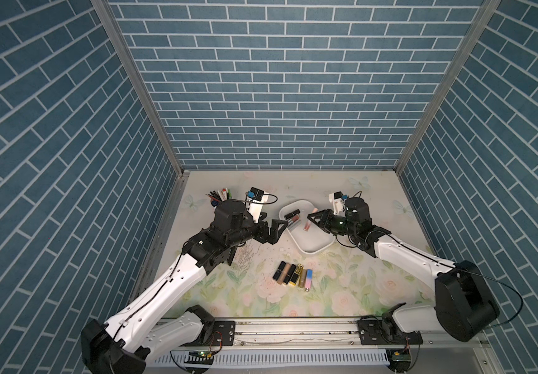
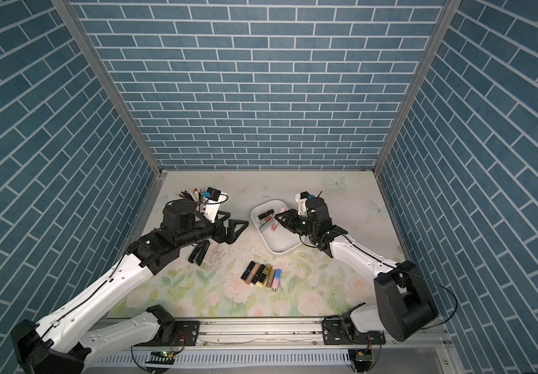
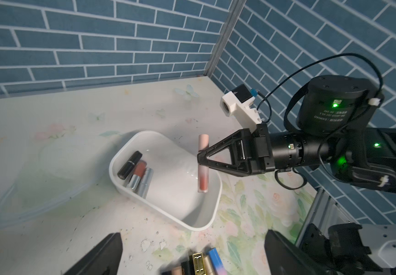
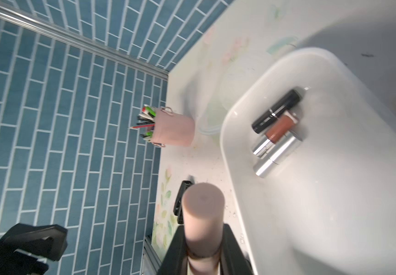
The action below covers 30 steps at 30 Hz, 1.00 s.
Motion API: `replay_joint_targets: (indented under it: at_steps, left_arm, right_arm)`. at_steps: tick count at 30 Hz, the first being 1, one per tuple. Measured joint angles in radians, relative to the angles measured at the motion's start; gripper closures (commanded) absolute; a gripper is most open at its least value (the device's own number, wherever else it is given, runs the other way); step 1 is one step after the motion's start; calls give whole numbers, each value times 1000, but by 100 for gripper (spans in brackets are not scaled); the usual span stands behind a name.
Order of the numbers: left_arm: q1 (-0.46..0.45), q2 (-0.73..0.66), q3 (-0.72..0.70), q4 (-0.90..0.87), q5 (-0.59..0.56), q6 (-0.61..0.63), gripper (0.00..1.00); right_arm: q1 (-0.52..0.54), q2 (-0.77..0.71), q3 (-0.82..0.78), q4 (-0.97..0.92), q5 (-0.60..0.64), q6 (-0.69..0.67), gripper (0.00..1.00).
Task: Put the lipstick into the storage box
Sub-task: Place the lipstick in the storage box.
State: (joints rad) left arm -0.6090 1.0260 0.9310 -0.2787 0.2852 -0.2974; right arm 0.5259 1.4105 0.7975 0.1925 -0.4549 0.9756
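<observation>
Nearest, five spare tubes point(image 1: 293, 275) in a row on the mat point(image 1: 342, 291). My left gripper point(image 2: 237, 218): jaws spread wide, empty, beside the storage box point(image 1: 313, 251). My right gripper point(image 3: 201, 161): pinched on the pink lipstick point(image 3: 203, 178), roughly upright above the box's inside. Three stored tubes point(image 3: 136, 177) lie at its far end.

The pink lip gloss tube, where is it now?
In the left wrist view, the right gripper holds the tube upright over the storage box, apart from three lipsticks lying inside.
</observation>
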Motion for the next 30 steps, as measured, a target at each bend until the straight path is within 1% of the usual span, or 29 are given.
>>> replay_joint_targets:
  at_steps: [5, 10, 21, 26, 30]
  left_arm:
    - [-2, -10, -89, -16, -50, 0, 0]
    - [-14, -10, -130, -24, -90, 2, 0]
    - [-52, 43, -158, -31, -138, 23, 0]
    - [-53, 54, -158, -39, -154, 37, 0]
    - [-53, 65, -156, -53, -166, 50, 0]
  right_arm:
    - [-1, 89, 11, -27, 28, 24, 98]
    - [-1, 163, 25, -26, 48, 58, 97]
    - [-1, 361, 120, 22, 61, 104, 97]
    - [-1, 426, 174, 37, 63, 121, 92]
    - [-3, 455, 188, 56, 63, 129, 89]
